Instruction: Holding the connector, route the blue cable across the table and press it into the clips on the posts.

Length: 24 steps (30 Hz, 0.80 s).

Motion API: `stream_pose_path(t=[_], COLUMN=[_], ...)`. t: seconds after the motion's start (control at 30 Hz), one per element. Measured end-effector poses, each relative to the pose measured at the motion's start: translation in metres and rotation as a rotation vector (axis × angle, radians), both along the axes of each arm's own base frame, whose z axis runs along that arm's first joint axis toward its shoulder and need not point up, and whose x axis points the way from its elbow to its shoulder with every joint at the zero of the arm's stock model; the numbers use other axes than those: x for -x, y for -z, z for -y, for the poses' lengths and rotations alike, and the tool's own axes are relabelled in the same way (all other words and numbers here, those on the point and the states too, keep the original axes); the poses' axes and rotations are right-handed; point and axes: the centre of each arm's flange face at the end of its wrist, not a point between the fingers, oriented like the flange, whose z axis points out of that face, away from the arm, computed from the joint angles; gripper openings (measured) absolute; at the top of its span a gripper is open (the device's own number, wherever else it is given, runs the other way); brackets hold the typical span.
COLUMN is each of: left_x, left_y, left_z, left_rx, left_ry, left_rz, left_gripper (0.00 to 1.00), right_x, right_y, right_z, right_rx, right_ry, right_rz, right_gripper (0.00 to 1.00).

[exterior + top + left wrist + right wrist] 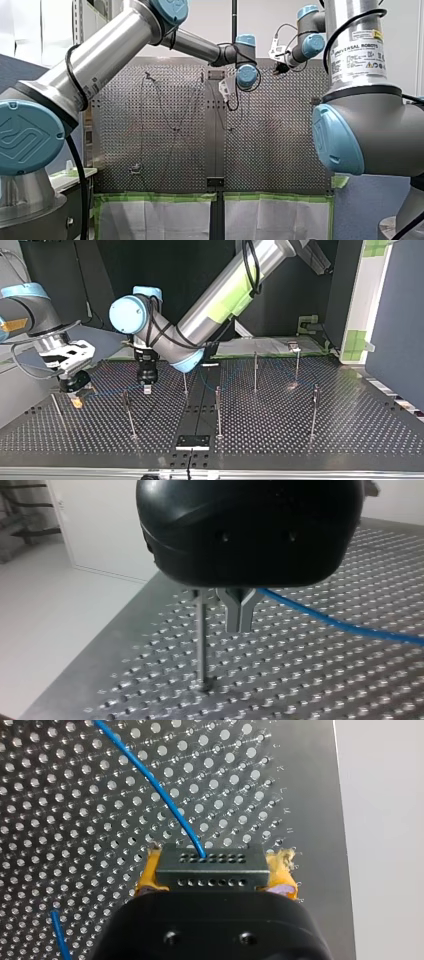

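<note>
Front view: behind our shoulders, high, facing outward over the perforated table (280, 150). Top view: opposite, above the table, facing us. Wrist views: close above it, sharing the blue cable (340, 625).

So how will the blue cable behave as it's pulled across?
Probably floppy: the blue cable curves freely away from the connector in my right gripper. Thin as it looks, it is likely light, and should sag between posts unless kept taut.

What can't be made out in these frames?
Clips on the thin metal posts: too small in top view; in left wrist view my left end effector's black housing hides the post top.
Thin blue cable beyond the perforated table's middle: too faint in top view.
Dark rectangular connector's gripped end: covered by my right end effector in right wrist view.
</note>
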Motion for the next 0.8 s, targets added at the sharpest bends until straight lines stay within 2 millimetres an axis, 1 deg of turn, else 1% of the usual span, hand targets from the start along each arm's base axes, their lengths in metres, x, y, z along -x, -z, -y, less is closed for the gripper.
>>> stream_pose_path(t=[0.17, 0.23, 0.33, 0.57, 0.7, 0.8], left_x=[-0.013, -0.018, -0.029, -0.050, -0.062, -0.071], left_y=[-0.014, -0.016, -0.010, 0.021, 0.020, 0.012], left_z=[-0.004, -0.006, -0.010, -0.010, -0.015, -0.020], left_rx=[0.028, 0.031, 0.027, 0.001, 0.008, 0.020], left_ry=[0.003, 0.006, 0.013, 0.050, 0.056, 0.053], left_rz=[0.033, 0.039, 0.039, 0.016, 0.030, 0.048], left_gripper=[0.00, 0.00, 0.00, 0.00, 0.00, 0.00], right_x=[0.000, 0.000, 0.000, 0.000, 0.000, 0.000], right_y=[0.000, 0.000, 0.000, 0.000, 0.000, 0.000], right_z=[0.000, 0.000, 0.000, 0.000, 0.000, 0.000], right_rx=[0.000, 0.000, 0.000, 0.000, 0.000, 0.000], right_ry=[0.000, 0.000, 0.000, 0.000, 0.000, 0.000], right_rz=[0.000, 0.000, 0.000, 0.000, 0.000, 0.000], right_gripper=[0.00, 0.00, 0.00, 0.00, 0.00, 0.00])
